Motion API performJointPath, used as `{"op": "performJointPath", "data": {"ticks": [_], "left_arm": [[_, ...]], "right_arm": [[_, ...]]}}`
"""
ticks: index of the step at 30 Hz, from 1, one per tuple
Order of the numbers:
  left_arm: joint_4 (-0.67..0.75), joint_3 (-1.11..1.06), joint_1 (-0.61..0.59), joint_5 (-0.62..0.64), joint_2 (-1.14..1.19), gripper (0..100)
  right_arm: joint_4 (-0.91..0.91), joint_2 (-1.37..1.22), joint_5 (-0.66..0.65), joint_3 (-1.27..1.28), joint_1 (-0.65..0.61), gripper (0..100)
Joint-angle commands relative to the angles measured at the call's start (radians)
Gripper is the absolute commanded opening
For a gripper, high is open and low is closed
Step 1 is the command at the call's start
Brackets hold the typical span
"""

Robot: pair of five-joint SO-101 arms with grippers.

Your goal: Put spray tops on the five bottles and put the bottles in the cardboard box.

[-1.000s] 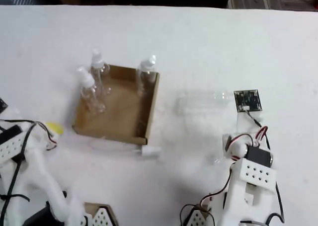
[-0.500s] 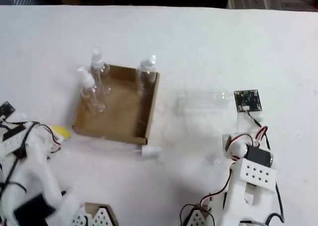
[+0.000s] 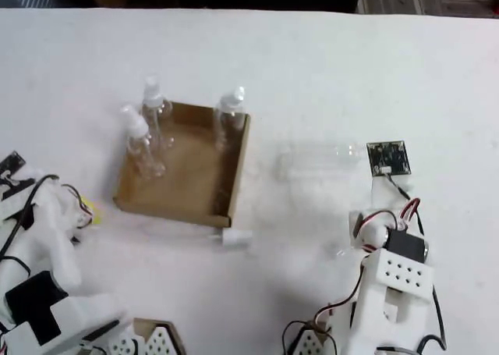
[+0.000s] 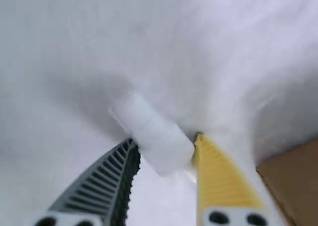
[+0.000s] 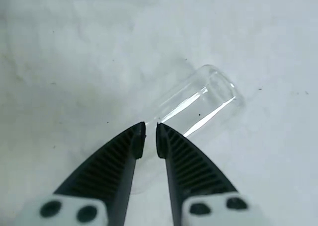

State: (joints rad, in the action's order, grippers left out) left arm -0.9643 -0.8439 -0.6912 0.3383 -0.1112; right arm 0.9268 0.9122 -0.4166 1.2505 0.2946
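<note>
The left gripper [image 3: 87,211] sits at the lower left of the high view, just left of the cardboard box [image 3: 187,185]. Its fingers [image 4: 112,181], one black and one yellow, are clamped on a white spray top [image 4: 151,136].

Three capped bottles stand upright at the box:
- the front-left bottle [image 3: 140,148];
- the rear-left bottle [image 3: 156,109];
- the upper-right bottle [image 3: 228,117].

A loose spray top [image 3: 234,236] lies on the tabletop [image 3: 327,74] just below the box. To the right, an uncapped bottle [image 3: 312,158] lies on its side.

The right gripper [image 5: 149,134] has its fingers almost together and holds nothing. A clear bottle [image 5: 201,99] lies just beyond their tips.
</note>
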Motion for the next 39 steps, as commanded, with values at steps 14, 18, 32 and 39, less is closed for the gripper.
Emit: {"op": "performJointPath", "data": {"ticks": [14, 18, 32, 39], "left_arm": [[-0.12, 0.183, -0.045, -0.471, 0.007, 3], [-0.138, 0.19, -0.044, -0.468, 0.007, 10], [-0.141, 0.272, -0.11, -0.334, 0.012, 32], [-0.13, 0.328, -0.107, -0.328, 0.018, 31]], "right_arm": [[-0.005, -0.004, -0.011, 0.012, 0.008, 2.0], [-0.005, -0.004, -0.011, 0.012, 0.008, 2.0], [-0.025, -0.005, -0.011, 0.028, -0.022, 2.0], [-0.025, -0.005, -0.011, 0.029, -0.022, 2.0]]}}
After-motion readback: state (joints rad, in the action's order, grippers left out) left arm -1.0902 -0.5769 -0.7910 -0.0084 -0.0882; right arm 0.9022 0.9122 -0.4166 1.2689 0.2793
